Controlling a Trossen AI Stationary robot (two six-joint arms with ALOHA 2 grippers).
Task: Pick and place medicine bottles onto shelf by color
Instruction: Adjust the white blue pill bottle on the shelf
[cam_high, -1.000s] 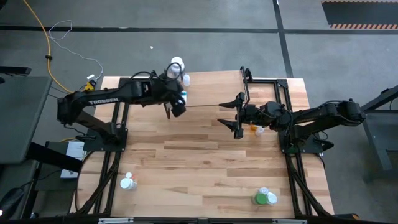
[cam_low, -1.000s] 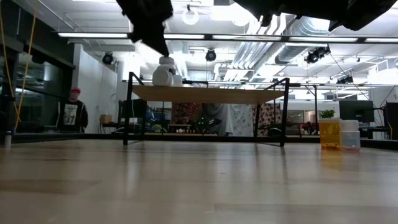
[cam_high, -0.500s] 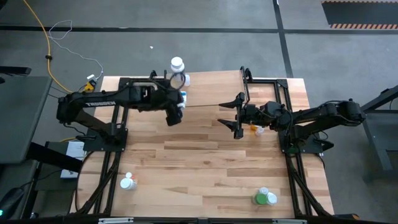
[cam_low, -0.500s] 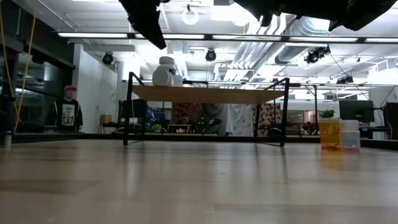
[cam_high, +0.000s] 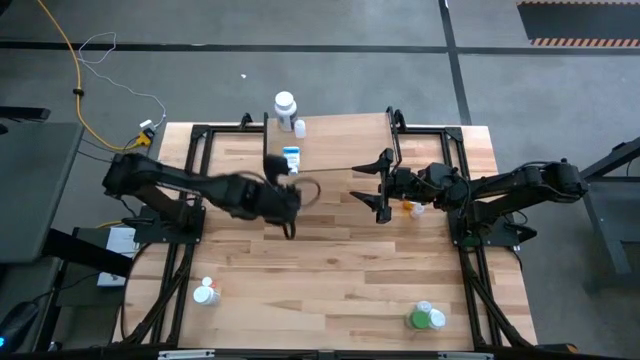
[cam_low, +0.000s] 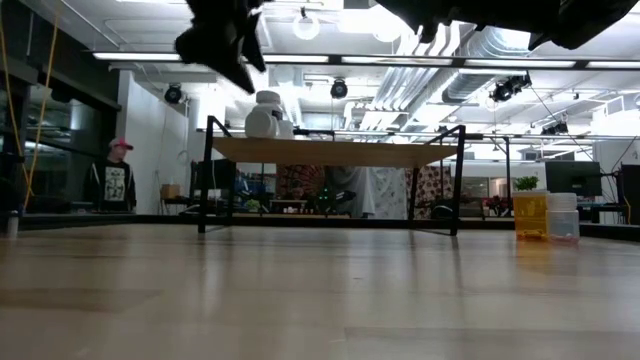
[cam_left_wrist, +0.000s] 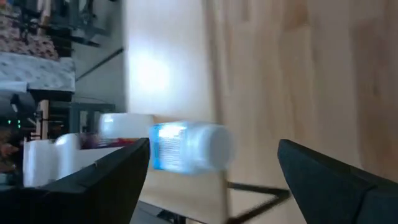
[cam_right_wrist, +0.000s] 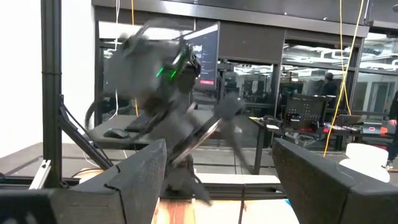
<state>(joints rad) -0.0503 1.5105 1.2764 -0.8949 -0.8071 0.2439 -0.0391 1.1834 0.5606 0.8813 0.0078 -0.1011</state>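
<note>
On the wood table (cam_high: 330, 260), the shelf (cam_high: 340, 145) carries white bottles (cam_high: 288, 125) at its left end, one (cam_left_wrist: 189, 147) lying flat. The left gripper (cam_high: 290, 205) hangs spread wide and empty beside it; the right gripper (cam_high: 378, 187) is parted, empty.

A robotics lab in an open, industrial-style hall. Behind the table (cam_low: 320, 300), exposed silver ducts (cam_low: 480, 45) and strip lights (cam_low: 330, 57) cross the bare ceiling; desks carry monitors (cam_right_wrist: 205, 56); a yellow cable (cam_high: 70, 60) trails over grey concrete floor (cam_high: 300, 25).
</note>
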